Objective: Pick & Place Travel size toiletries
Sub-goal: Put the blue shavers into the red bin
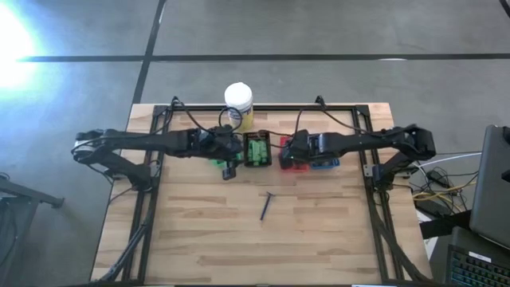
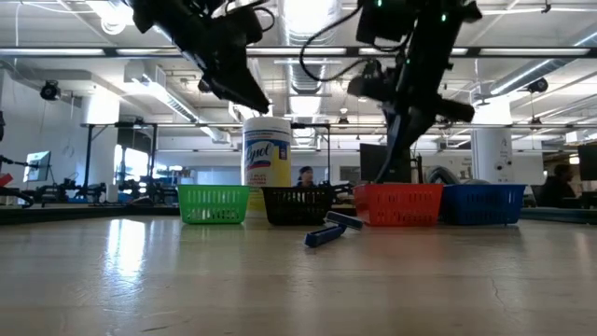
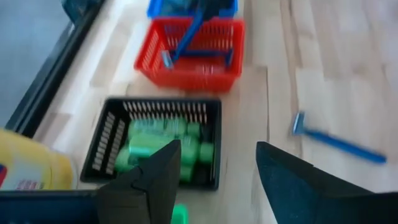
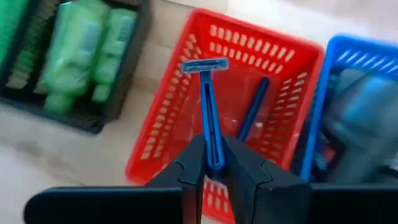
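Observation:
My right gripper (image 4: 213, 148) hangs over the red basket (image 4: 283, 56) and is shut on a slim dark blue razor stick. A second blue stick (image 4: 252, 115) lies inside that basket. My left gripper (image 3: 217, 150) is open and holds nothing; it hovers near the black basket (image 3: 109, 140), which holds bright green packs (image 3: 149, 146). Another blue stick (image 1: 267, 205) lies flat on the table in front of the baskets. Dark grey items (image 4: 367, 121) sit in the blue basket (image 4: 323, 93). My right gripper pinches the blue stick's handle (image 4: 211, 134) between its two fingers, which lie along the handle. The stick's head (image 4: 204, 65) points away from the gripper, over the red basket. The stick is lifted clear of the basket.
Green (image 2: 215, 203), black (image 2: 298, 205), red (image 2: 399, 203) and blue (image 2: 485, 203) baskets stand in a row toward the far edge. The yellow white-lidded jar (image 1: 238, 102) stands behind them. Bare wood (image 1: 239, 247) stretches toward the near edge.

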`<action>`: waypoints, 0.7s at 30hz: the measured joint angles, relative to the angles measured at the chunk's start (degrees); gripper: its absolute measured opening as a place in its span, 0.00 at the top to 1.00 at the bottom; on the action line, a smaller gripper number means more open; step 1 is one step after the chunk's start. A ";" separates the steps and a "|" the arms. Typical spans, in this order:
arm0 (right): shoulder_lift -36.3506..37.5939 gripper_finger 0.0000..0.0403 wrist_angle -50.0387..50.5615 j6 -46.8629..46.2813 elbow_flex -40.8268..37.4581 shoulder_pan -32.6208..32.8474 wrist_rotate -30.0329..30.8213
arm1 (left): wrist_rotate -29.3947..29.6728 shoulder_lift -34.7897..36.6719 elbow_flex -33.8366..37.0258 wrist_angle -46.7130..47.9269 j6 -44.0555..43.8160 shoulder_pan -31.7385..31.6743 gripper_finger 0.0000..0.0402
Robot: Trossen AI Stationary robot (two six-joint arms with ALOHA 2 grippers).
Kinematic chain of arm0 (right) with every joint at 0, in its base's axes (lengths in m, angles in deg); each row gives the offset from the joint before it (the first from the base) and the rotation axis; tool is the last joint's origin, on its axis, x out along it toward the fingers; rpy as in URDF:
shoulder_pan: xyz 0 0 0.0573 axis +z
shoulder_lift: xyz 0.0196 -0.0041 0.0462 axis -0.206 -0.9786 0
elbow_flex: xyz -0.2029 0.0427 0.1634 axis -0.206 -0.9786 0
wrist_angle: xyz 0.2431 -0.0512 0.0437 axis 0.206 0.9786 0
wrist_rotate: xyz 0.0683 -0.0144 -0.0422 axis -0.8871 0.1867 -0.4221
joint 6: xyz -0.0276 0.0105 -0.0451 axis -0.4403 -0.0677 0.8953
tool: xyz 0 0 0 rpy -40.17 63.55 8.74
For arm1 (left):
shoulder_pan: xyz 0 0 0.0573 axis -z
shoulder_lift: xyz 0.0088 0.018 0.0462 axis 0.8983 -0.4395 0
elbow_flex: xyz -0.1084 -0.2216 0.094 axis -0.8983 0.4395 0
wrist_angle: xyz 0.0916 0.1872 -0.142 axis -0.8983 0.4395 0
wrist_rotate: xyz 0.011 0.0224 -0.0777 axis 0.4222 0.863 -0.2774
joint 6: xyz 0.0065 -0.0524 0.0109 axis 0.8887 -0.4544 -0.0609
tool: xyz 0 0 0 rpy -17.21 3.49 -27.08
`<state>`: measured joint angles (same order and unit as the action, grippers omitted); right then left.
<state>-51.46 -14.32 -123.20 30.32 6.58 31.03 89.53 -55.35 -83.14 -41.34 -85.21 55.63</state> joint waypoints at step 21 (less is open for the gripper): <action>-3.16 0.49 -5.51 -8.30 -3.83 -0.74 -0.46 | -9.86 2.28 0.09 10.78 5.68 -6.38 0.47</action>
<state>-54.63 -19.83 -131.50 26.49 5.84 30.57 79.67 -53.07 -83.05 -30.56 -79.53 49.25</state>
